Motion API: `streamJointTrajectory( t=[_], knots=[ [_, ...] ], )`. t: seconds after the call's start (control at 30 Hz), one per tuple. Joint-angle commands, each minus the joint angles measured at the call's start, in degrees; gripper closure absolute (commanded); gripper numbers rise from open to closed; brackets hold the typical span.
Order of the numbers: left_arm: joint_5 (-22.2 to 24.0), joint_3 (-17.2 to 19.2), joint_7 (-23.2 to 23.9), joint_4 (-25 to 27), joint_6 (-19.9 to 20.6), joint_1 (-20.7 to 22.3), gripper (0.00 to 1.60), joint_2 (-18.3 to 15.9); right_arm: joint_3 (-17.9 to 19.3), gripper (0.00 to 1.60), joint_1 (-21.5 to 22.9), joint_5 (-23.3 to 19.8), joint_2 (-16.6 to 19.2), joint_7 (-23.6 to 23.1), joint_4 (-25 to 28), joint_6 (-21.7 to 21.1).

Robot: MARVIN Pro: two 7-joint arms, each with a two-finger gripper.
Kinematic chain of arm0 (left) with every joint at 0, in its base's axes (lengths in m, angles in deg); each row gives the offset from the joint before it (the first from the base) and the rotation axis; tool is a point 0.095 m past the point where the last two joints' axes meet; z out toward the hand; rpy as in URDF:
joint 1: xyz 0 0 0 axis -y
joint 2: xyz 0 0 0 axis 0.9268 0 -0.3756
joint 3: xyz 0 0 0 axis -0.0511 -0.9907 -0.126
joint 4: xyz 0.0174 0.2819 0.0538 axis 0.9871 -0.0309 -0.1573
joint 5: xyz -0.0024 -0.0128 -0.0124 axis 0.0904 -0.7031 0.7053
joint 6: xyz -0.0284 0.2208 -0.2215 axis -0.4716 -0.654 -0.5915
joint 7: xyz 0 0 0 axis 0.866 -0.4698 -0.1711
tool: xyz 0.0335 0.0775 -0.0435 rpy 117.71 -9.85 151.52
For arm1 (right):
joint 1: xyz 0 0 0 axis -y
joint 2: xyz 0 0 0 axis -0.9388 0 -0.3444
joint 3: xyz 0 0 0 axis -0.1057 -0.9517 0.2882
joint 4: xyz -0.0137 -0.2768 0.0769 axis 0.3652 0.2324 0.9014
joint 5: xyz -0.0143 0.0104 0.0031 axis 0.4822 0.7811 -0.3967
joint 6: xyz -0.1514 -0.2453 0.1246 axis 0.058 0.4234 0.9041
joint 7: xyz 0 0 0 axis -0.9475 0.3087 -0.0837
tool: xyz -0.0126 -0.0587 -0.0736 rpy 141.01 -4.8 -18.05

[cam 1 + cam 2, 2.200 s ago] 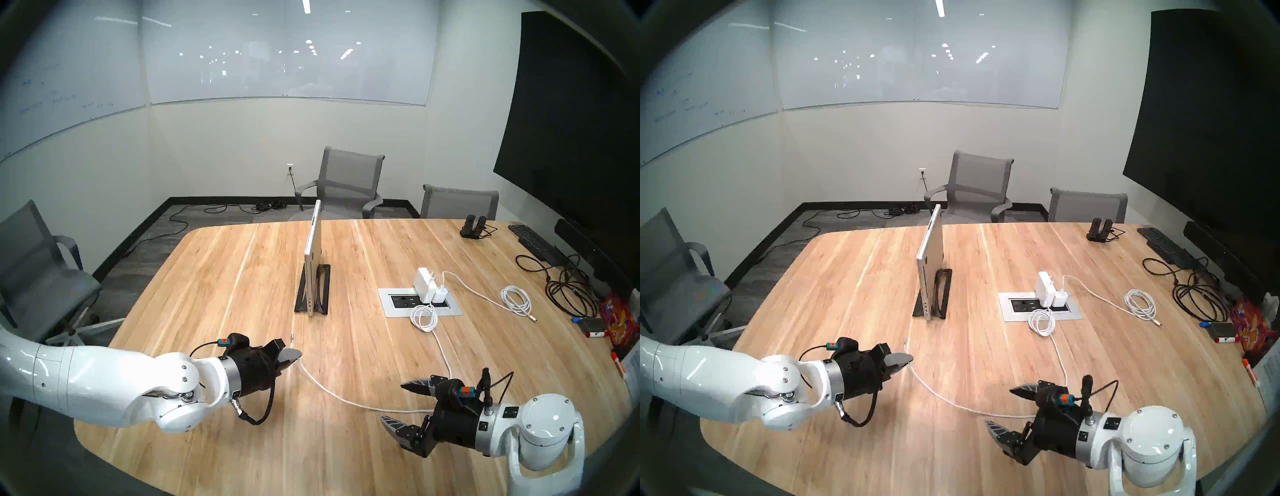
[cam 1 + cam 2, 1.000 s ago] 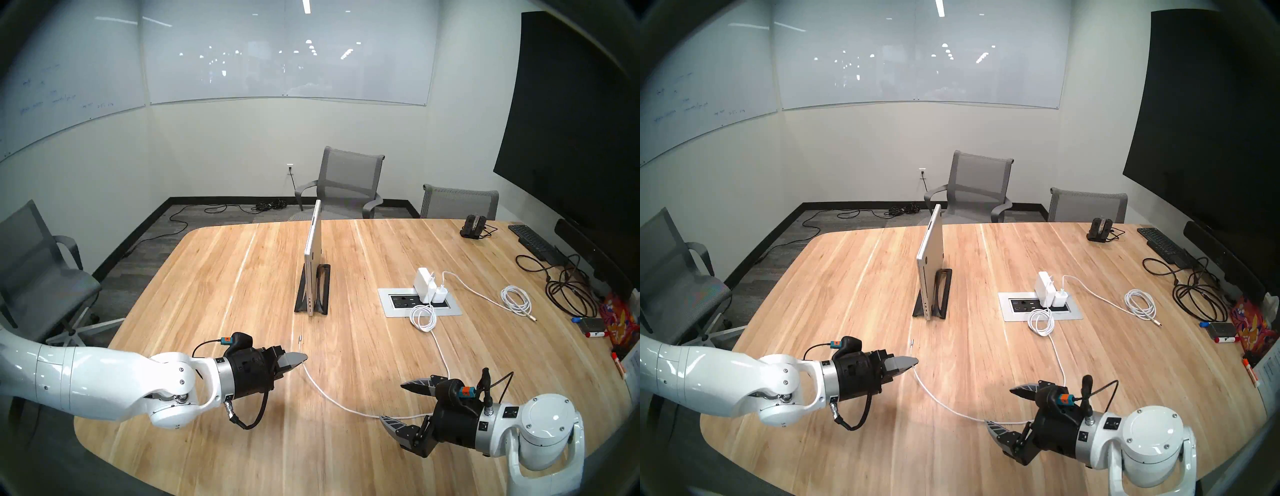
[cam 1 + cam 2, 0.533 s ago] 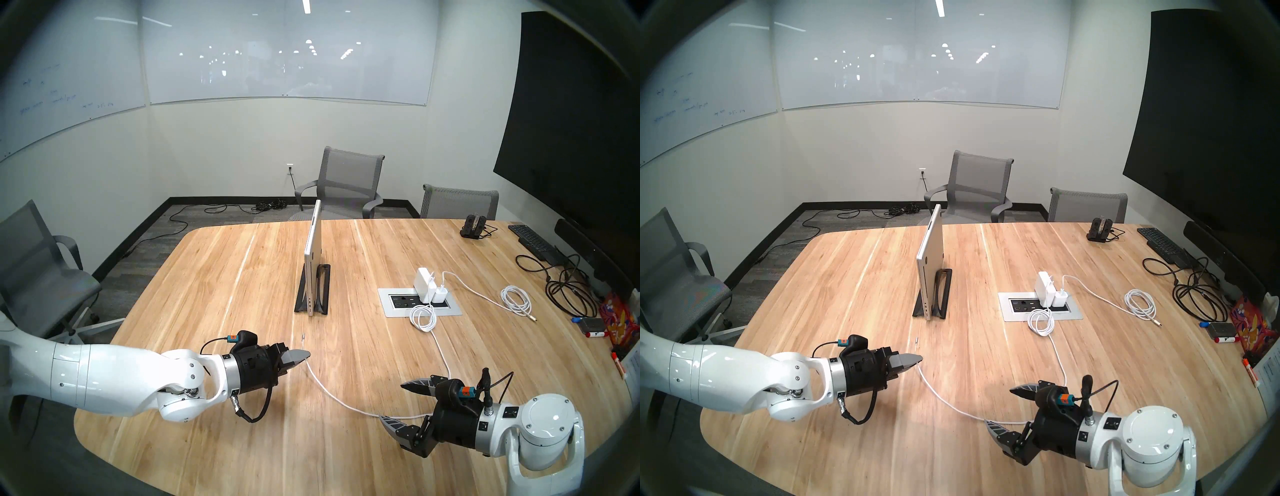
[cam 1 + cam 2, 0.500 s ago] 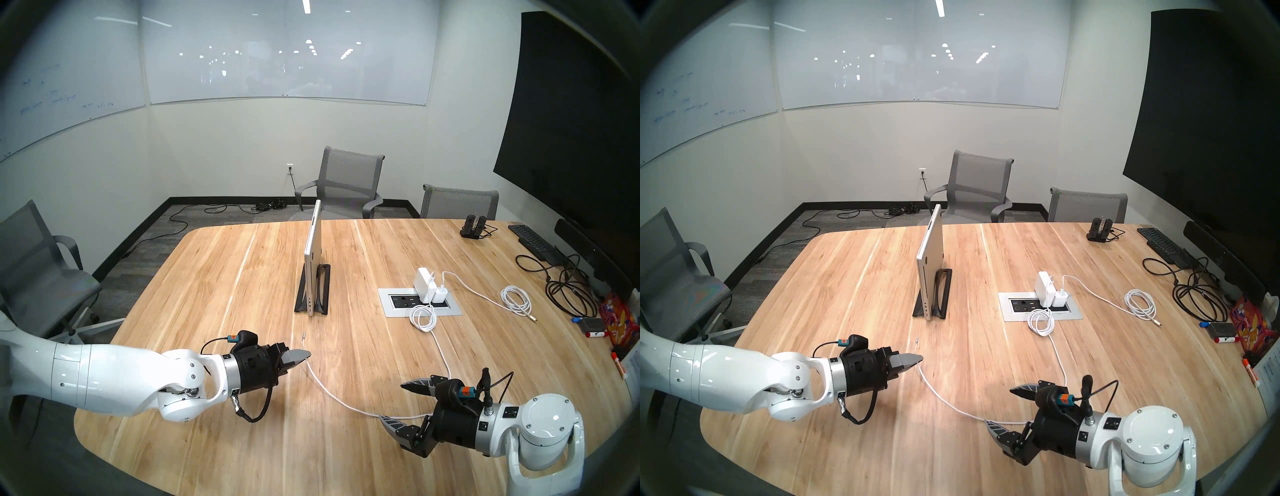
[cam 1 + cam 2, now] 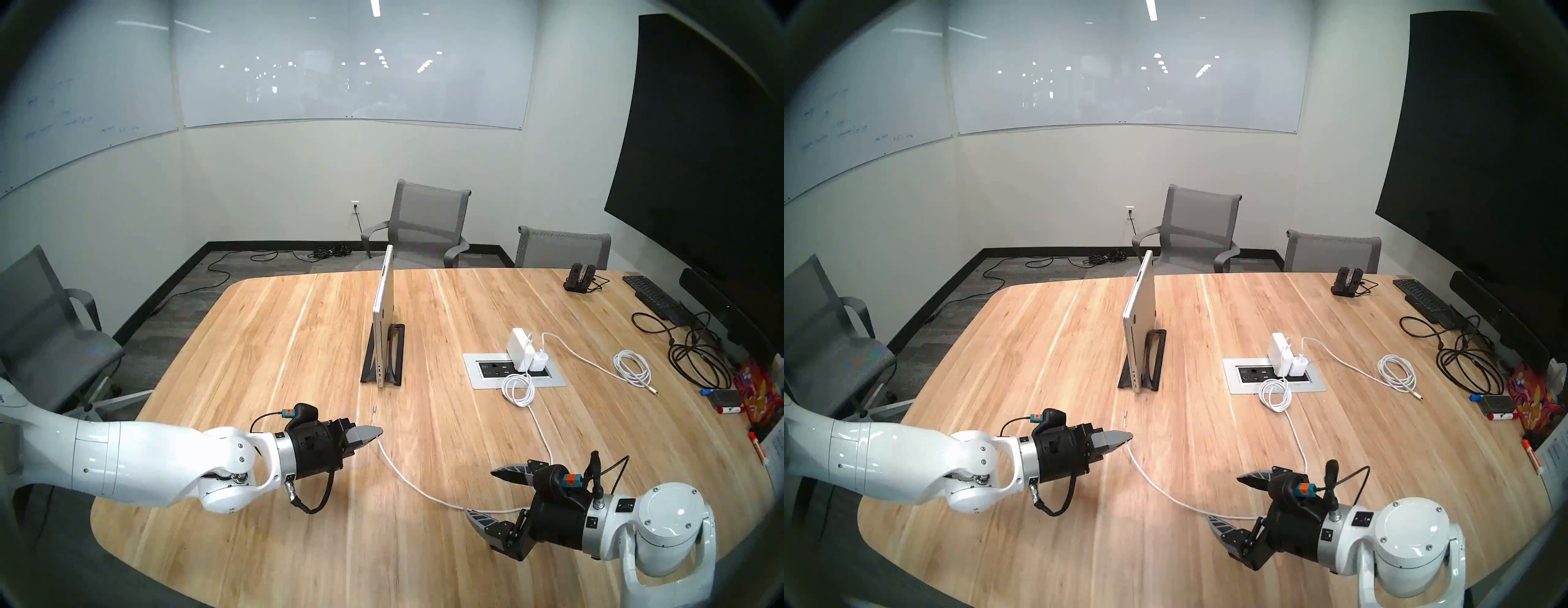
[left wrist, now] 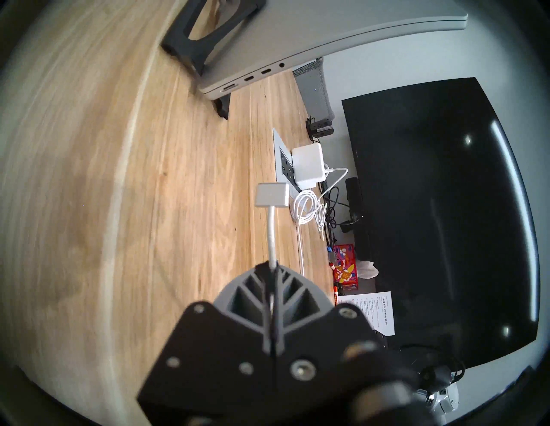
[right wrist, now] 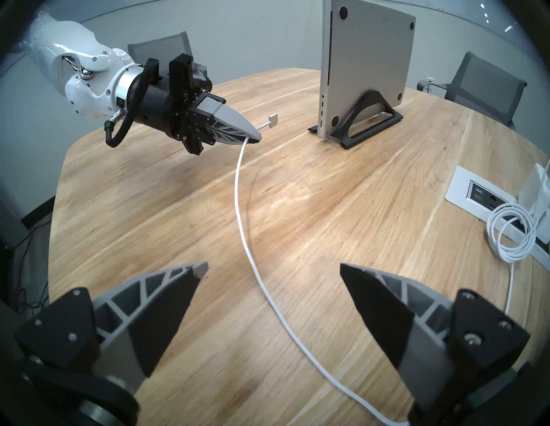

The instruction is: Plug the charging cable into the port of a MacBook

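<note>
The silver MacBook stands on edge in a black stand mid-table, its port edge facing me. My left gripper is shut on the white charging cable a short way behind its flat silver connector, which sticks out toward the laptop, still a gap short of it. My right gripper hovers open over the cable's slack.
A table power box holds a white charger brick, with a cable loop in front. Far right lie a coiled white cable, black cables and a keyboard. Chairs surround the table.
My left arm has carried the cable's connector forward and a little right, nearer the laptop's lower edge. The right arm has not moved.
</note>
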Motion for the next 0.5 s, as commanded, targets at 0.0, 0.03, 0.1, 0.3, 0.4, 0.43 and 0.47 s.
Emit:
streamJointTrajectory(
  t=[0.0, 0.03, 0.1, 0.3, 0.4, 0.43, 0.47],
  knots=[
    [0.44, 1.04, 1.75, -1.38, -0.18, -0.10, 1.60, 2.89, 0.15, 0.00, 0.06, -0.08, 0.04, -0.06, 0.94, 0.01],
    [0.36, 1.07, 1.85, -1.58, -0.18, -0.11, 1.60, 3.07, 0.15, 0.00, 0.06, -0.08, 0.03, -0.07, 0.94, 0.02],
    [0.25, 1.10, 2.08, -1.97, -0.17, -0.13, 1.60, 3.39, 0.16, 0.00, 0.07, -0.07, 0.02, -0.08, 0.94, 0.02],
    [0.26, 1.15, 2.29, -3.18, 0.03, -0.17, 1.60, 4.31, 0.17, 0.00, 0.08, -0.04, -0.01, -0.11, 0.95, 0.03],
    [0.48, 1.16, 2.15, -4.37, 0.05, -0.31, 1.60, 5.26, 0.17, 0.00, 0.08, -0.02, -0.03, -0.13, 0.95, 0.03],
    [0.53, 1.12, 1.91, -5.04, 0.05, -0.34, 1.60, 5.79, 0.18, 0.00, 0.09, -0.01, -0.04, -0.14, 0.95, 0.04],
    [0.53, 1.12, 1.91, -5.04, 0.05, -0.34, 1.60, 5.79, 0.18, 0.00, 0.09, -0.01, -0.04, -0.14, 0.95, 0.04]
  ],
)
